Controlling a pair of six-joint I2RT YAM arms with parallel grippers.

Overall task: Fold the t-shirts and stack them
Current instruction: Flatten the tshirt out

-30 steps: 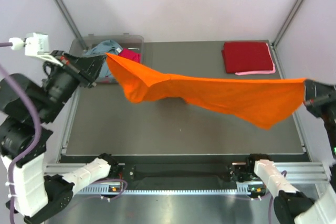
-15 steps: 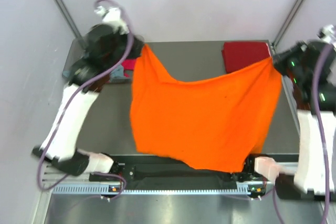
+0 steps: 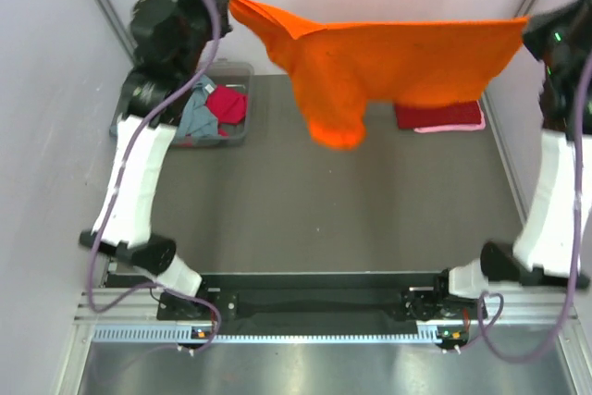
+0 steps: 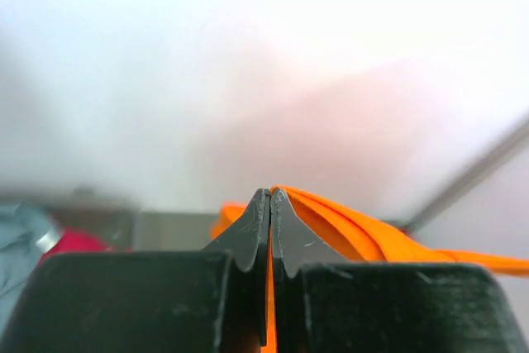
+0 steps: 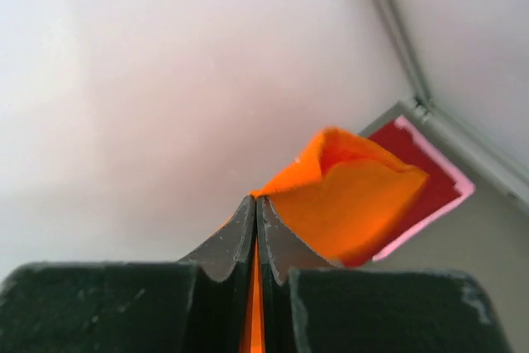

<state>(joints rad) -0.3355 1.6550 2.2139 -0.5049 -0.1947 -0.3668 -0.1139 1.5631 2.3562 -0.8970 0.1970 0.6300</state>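
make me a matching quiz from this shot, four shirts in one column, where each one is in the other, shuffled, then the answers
1 orange t-shirt
2 dark red t-shirt
3 magenta t-shirt
4 pink t-shirt

A in the clear bin, far left
B stretched in the air between the left pincer and right pincer
C folded, top of the pile at the far right of the table
D under the dark red one, only its edge showing

Pairs: 1-B, 2-C, 3-A, 4-D
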